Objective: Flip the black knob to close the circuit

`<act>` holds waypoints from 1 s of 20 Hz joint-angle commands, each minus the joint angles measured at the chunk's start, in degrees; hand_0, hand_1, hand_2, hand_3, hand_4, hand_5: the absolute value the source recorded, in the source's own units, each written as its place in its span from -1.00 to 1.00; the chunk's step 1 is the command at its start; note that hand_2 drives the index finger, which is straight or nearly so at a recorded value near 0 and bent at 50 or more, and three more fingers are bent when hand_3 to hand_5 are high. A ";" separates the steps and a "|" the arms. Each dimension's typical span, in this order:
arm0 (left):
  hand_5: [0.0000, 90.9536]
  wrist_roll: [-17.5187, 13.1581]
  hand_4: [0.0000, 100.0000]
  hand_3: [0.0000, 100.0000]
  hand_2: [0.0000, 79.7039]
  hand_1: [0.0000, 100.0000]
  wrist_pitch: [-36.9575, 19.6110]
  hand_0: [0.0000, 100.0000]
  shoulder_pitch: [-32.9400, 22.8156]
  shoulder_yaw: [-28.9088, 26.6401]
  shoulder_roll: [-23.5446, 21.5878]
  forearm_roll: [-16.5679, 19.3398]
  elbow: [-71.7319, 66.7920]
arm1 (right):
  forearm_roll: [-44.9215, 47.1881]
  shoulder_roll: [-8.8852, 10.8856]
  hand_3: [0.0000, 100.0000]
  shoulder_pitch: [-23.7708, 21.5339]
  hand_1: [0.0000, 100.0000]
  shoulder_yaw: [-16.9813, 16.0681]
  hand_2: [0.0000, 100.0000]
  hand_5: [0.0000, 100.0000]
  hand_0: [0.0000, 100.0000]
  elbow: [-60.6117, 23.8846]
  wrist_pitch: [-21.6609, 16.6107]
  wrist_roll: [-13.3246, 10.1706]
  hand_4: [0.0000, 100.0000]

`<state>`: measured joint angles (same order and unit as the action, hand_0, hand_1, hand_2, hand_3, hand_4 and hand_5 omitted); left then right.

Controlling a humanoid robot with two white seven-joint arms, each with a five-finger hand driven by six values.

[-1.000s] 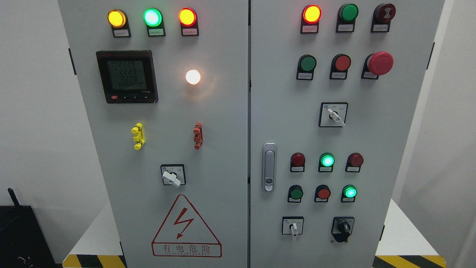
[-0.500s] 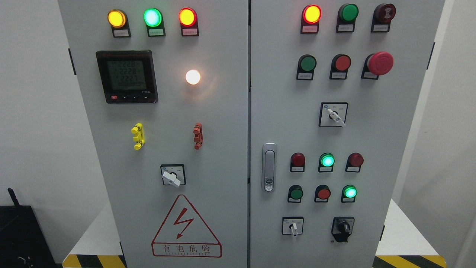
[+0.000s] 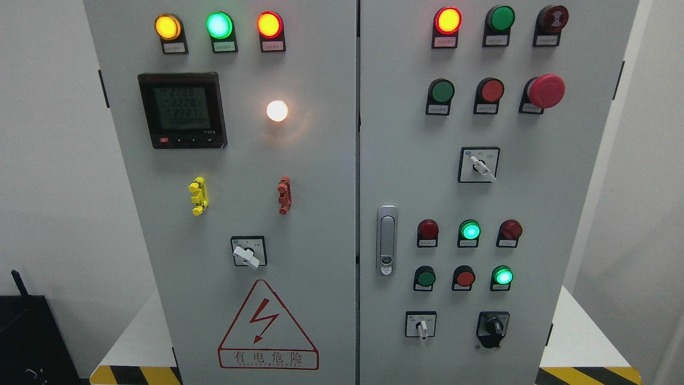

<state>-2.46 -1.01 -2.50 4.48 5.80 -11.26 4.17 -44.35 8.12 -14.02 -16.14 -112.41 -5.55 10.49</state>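
The black knob [image 3: 492,326] sits at the lower right of the right cabinet door [image 3: 534,214], on a black-rimmed grey plate. Its handle points roughly straight up and down. Left of it is a white selector switch [image 3: 422,327]. Neither of my hands is in view, and no arm shows anywhere in the picture.
The grey cabinet carries lit lamps, push buttons, a red emergency stop [image 3: 546,91], a door latch [image 3: 386,240], two more white selectors [image 3: 481,167] [image 3: 247,255], a meter [image 3: 183,110] and yellow [image 3: 198,195] and red [image 3: 285,195] clips. A black box [image 3: 32,342] stands at the lower left.
Only the meter digits have changed. Nothing else has moved.
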 commanded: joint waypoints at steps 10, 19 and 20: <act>-1.00 0.00 -1.00 -1.00 -1.00 0.11 -0.04 -0.76 0.04 0.00 0.00 -0.07 0.04 | -20.07 3.04 1.00 8.04 -0.78 19.39 0.79 0.73 -1.00 -3.00 22.51 -0.73 0.75; -1.00 0.00 -1.00 -1.00 -1.00 0.11 -0.04 -0.76 0.04 0.00 0.00 -0.07 0.05 | -21.57 1.20 1.00 14.19 -0.85 21.86 0.80 0.77 -1.00 2.27 27.08 -0.12 0.77; -1.00 0.00 -1.00 -1.00 -1.00 0.11 -0.04 -0.76 0.04 0.00 0.00 -0.07 -0.04 | -21.57 0.50 1.00 14.80 -0.86 21.68 0.80 0.78 -1.00 2.89 27.08 -0.03 0.77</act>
<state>-2.45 -1.01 -2.51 4.48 5.80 -11.30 4.17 -64.72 9.84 -2.60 0.16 -113.50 20.80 9.83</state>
